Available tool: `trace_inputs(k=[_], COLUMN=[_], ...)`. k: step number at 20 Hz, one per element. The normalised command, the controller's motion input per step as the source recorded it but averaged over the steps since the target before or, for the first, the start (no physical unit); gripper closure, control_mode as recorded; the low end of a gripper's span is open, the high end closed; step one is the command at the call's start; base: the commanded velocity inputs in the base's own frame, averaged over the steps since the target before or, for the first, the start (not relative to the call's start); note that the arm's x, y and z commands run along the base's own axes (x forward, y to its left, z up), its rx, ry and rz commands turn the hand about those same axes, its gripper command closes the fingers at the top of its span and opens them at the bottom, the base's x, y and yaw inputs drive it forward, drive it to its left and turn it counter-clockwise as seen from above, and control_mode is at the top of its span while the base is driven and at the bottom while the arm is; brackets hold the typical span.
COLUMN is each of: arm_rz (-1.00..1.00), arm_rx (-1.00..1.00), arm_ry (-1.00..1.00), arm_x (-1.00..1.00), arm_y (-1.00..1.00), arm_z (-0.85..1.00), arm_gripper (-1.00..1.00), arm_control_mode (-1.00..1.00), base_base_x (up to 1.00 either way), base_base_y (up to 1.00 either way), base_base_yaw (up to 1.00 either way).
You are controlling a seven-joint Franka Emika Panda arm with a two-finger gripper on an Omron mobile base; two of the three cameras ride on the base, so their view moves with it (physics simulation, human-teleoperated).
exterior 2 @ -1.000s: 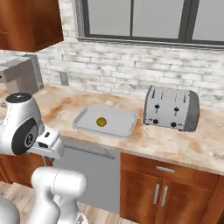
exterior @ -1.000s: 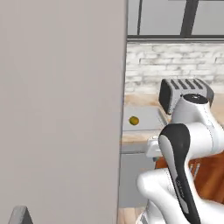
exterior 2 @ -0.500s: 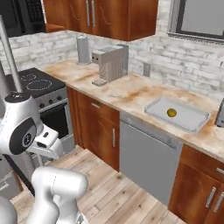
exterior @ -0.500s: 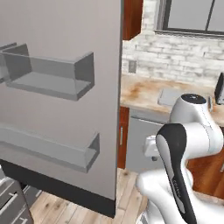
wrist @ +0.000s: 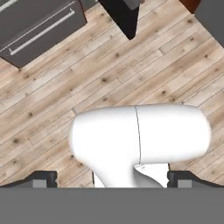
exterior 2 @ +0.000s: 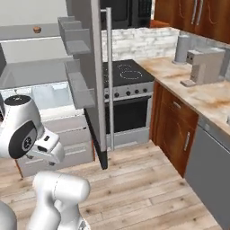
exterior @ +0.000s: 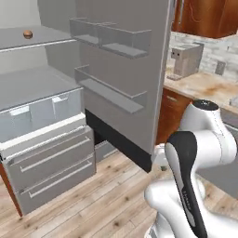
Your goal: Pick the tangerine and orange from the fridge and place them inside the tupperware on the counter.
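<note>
fingers: the two dark tips (wrist: 112, 179) stand at the far left and far right of the hand view's bottom edge, spread wide, with nothing between them; they point down at the wooden floor (wrist: 52, 109).
arm: folded close over the base (exterior: 200, 153), well apart from the fridge shelves and from the surface.
fridge: open (exterior: 42, 88), door (exterior: 125, 69) swung to the right with its grey door bins showing; pale shelves, a translucent crisper drawer (exterior: 39, 114) and grey drawers (exterior: 51, 158) below.
fruit in fridge: one small round orange-brown fruit (exterior: 28, 34) sits on the top shelf, far left in the left base view; the right base view shows it too (exterior 2: 37, 29). Whether it is the tangerine or the orange I cannot tell at this size.
surface: the beige marbled top (exterior 2: 202, 96) runs along the right, past the black stovetop (exterior 2: 128, 72), with a grey machine (exterior 2: 204, 65) standing on it.
done: judged from these views, at most one fruit has left the fridge.
left: reach to the top shelf, close on the remaining fruit, lift it out, carry it right along the surface and drop it in the tupperware.
</note>
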Motion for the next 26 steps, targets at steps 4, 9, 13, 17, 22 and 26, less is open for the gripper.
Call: trace_inputs(k=[4,9,13,17,22,26], arm_rz=[0.00,0.00,0.00,0.00,0.00,0.00], arm_rx=[0.00,0.00,0.00,0.00,0.00,0.00], arm_ry=[0.00,0.00,0.00,0.00,0.00,0.00], arm_x=[0.00,0.00,0.00,0.00,0.00,0.00], arm_y=[0.00,0.00,0.00,0.00,0.00,0.00], arm_z=[0.00,0.00,0.00,0.00,0.00,0.00], arm_gripper=[-1.00,-1.00,-1.00,-1.00,-1.00,-1.00], arm_control_mode=[1.00,1.00,1.00,1.00,1.00,1.00], base_base_x=[-0.40,0.80,1.00,1.00,0.84,0.63], base_base_y=[0.18,0.21,0.05,0.07,0.42,0.53], base_base_yaw=[0.82,0.55,0.27,0.01,-0.14,-0.20])
